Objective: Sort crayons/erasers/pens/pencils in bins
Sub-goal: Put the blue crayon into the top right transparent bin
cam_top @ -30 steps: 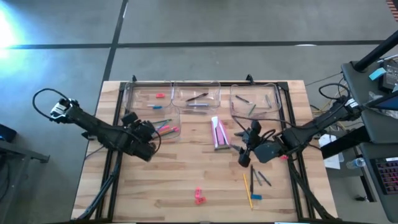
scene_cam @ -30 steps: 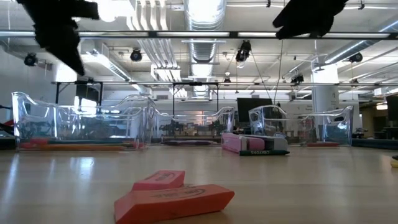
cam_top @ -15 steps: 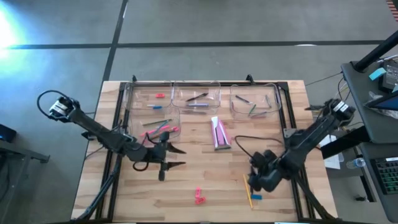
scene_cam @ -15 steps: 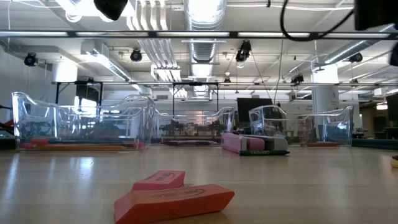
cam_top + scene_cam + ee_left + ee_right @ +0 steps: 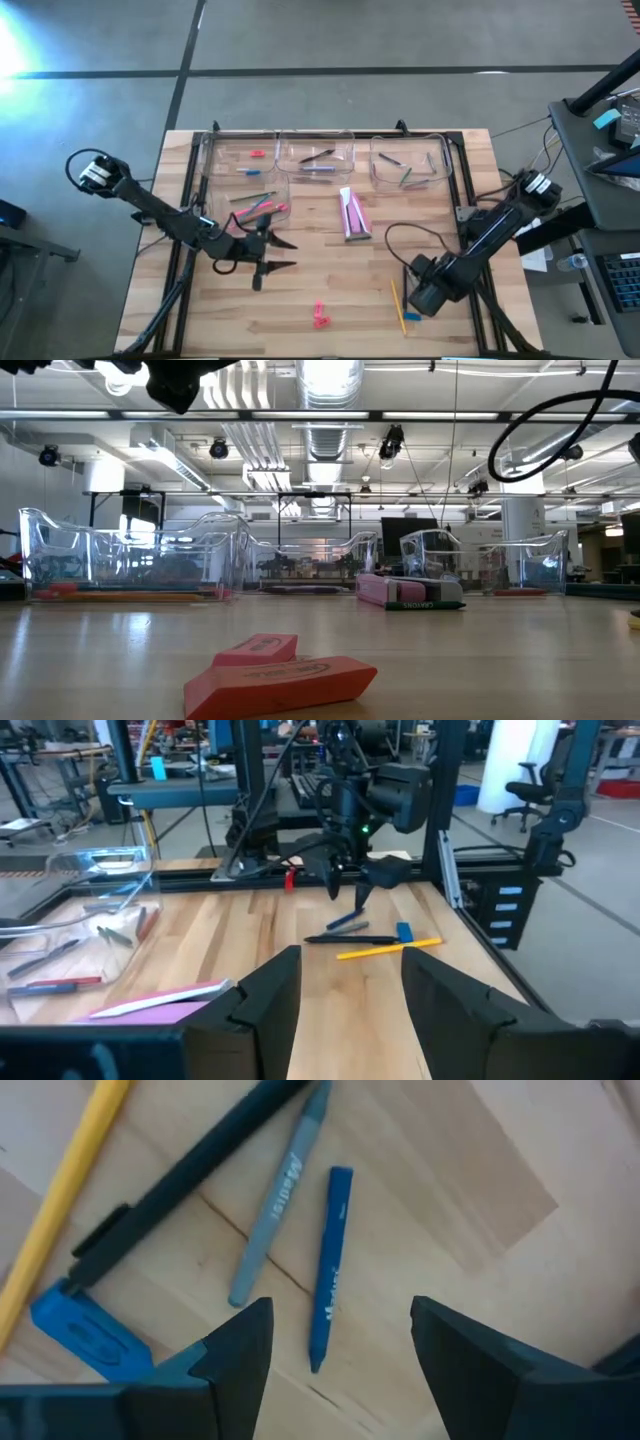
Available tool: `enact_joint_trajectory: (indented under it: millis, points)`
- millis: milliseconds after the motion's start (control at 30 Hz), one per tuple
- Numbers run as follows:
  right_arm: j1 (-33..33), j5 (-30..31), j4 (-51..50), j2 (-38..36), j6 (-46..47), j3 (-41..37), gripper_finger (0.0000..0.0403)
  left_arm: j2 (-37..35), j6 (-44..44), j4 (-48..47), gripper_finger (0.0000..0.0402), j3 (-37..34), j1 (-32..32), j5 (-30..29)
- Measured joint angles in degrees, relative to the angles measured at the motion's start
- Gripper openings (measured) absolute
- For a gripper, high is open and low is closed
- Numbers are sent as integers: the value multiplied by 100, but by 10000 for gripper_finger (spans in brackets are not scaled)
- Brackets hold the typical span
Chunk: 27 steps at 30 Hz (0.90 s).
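My right gripper (image 5: 340, 1370) points down, open, above a cluster at the table's near right: a blue crayon (image 5: 330, 1270) between its fingers' lines, a grey-blue crayon (image 5: 275, 1210), a dark pen (image 5: 190, 1175), a yellow pencil (image 5: 60, 1190) and a small blue block (image 5: 85, 1330). It touches none of them. My left gripper (image 5: 285, 254) is held level and open over the table's middle left, pointing toward the right edge, with nothing between its fingers (image 5: 265, 995). Two pink-red erasers (image 5: 319, 315) lie flat near the front edge. Clear bins (image 5: 315, 155) stand along the far side.
A pink crayon box (image 5: 352, 212) lies flat at the table's middle. A fourth bin (image 5: 258, 203) with coloured sticks stands just behind my left gripper. Bare wood lies between the two grippers and around the erasers (image 5: 280, 675). A black frame borders the table (image 5: 470, 150).
My left gripper has swung from the bin toward the near edge and the table's middle, tipping from pointing down to level. My right gripper has gone toward the near right and down, turning until it points straight down over the crayons and pen.
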Motion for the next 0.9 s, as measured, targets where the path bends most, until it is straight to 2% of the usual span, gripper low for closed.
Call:
enact_joint_trajectory:
  millis: [600, 733, 900]
  points:
    - [309, -31, 331, 697, -39, -28, 222, 15, -21, -3, 160, 0, -4, 192]
    - [307, -97, 435, 719, 6, -66, 190, 15, -67, -2, 160, 0, -4, 196]
    - [309, -104, 525, 721, 3, -72, 119, 15, -160, -4, 160, 2, -4, 214]
